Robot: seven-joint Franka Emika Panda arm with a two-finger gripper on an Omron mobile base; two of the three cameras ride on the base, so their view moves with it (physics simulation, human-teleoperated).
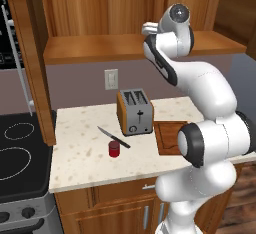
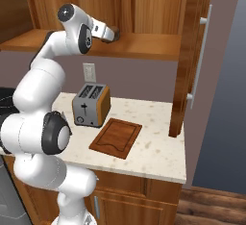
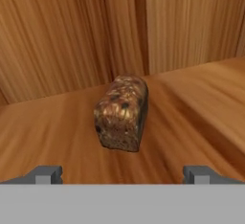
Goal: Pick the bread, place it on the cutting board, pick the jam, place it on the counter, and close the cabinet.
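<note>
Straight ahead of the released pincer [image 3: 122, 174], the bread [image 3: 121, 113] sits ungrasped on the cabinet [image 1: 125, 48] shelf, so moving it and closing the cabinet remain.

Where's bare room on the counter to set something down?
The cutting board is bare. The counter is free from the board to its right end, and along the front edge. It is crowded left of the toaster, where the knife and jam sit together.

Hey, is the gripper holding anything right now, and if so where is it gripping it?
Nothing is held. The gripper is open, and the bread lies ahead of it on the cabinet shelf.
</note>
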